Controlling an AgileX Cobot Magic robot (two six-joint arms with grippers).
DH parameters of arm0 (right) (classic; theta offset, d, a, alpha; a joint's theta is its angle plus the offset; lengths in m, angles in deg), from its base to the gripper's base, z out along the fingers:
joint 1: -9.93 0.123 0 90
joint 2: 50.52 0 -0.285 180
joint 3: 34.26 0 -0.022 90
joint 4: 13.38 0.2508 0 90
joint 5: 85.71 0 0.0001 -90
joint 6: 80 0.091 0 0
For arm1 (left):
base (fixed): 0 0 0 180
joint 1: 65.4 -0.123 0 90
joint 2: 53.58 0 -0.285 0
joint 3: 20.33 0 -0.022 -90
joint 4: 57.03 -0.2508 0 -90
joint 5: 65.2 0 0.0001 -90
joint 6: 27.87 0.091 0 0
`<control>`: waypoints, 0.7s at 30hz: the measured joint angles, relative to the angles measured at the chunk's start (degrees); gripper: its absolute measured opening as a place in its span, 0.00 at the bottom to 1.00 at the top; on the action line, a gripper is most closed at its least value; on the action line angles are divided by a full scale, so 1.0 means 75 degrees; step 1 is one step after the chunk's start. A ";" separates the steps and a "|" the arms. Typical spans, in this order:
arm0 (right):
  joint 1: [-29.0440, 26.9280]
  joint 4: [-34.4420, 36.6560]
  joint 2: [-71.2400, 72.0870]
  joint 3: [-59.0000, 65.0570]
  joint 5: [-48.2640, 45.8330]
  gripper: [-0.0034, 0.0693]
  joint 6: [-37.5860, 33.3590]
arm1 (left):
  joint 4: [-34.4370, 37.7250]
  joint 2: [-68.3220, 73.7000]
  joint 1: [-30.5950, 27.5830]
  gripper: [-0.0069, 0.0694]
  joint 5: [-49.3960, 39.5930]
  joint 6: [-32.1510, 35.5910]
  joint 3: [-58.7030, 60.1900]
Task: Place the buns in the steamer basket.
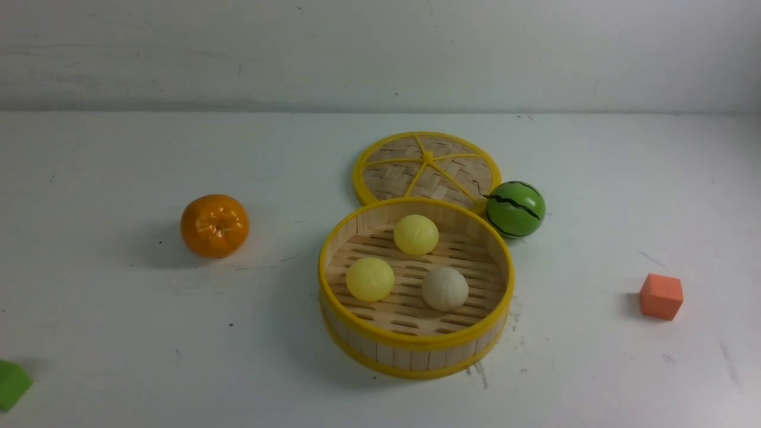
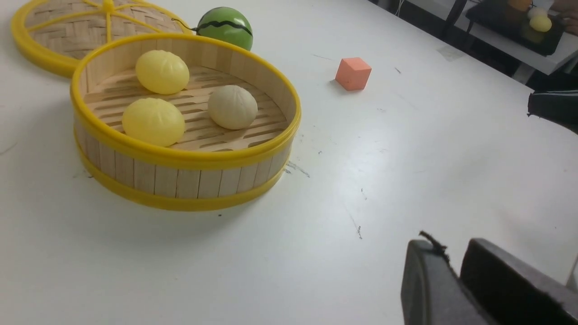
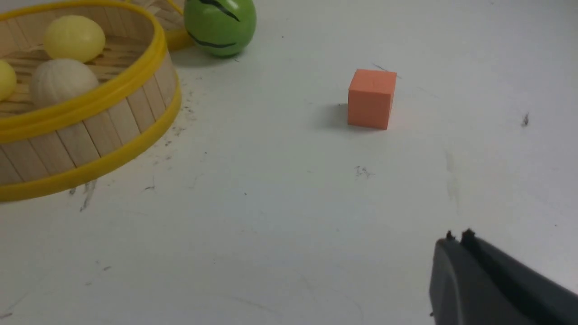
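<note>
Closest to your front camera sits the steamer basket (image 1: pixel 416 348), upright on the white table (image 1: pixel 119 333), middle of the view and the biggest thing there.

All three buns lie on its slatted floor. First yellow bun (image 1: pixel 416 234) toward the far wall. Second yellow bun (image 1: pixel 370 279) on the left, nearer you. Beige bun (image 1: pixel 445 289) on the right, just beside the second yellow one, not touching it. You can count the task's things as inside the basket.

Lid (image 1: pixel 427 169): flat on the table right behind the basket, its near edge hidden by the basket's far rim.

Orange (image 1: pixel 214 225): well off to the left of the basket, alone.

Watermelon ball (image 1: pixel 515 209): at the basket's far right, touching or nearly touching the lid's edge; you cannot tell which.

Orange cube (image 1: pixel 661 296): well to the right, alone. Green block (image 1: pixel 12 384): only a corner of it shows at the near left edge.

Your arms do not show in the front view. Left gripper (image 2: pixel 456 266), in its wrist view: fingers slightly open, nothing between them, over bare table well apart from the basket. Right gripper (image 3: pixel 457 239), in its wrist view: fingertips together, empty, on the near side of the cube and apart from it.
</note>
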 joint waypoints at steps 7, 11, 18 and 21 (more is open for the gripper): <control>0.0000 0.0000 0.0000 0.0000 0.0000 0.02 0.0000 | 0.0000 0.0000 0.0000 0.24 0.0000 0.0000 0.0000; 0.0000 0.0000 0.0000 0.0000 0.0000 0.03 0.0000 | 0.0000 0.0000 0.0000 0.25 0.0000 0.0000 0.0000; 0.0000 0.0007 0.0000 0.0000 0.0000 0.03 0.0000 | -0.0660 -0.0184 -0.0109 0.26 0.0741 0.0071 0.0124; 0.0000 0.0007 0.0000 0.0000 -0.0007 0.03 0.0000 | -0.0601 -0.0845 -0.0816 0.22 0.1058 0.0097 0.0292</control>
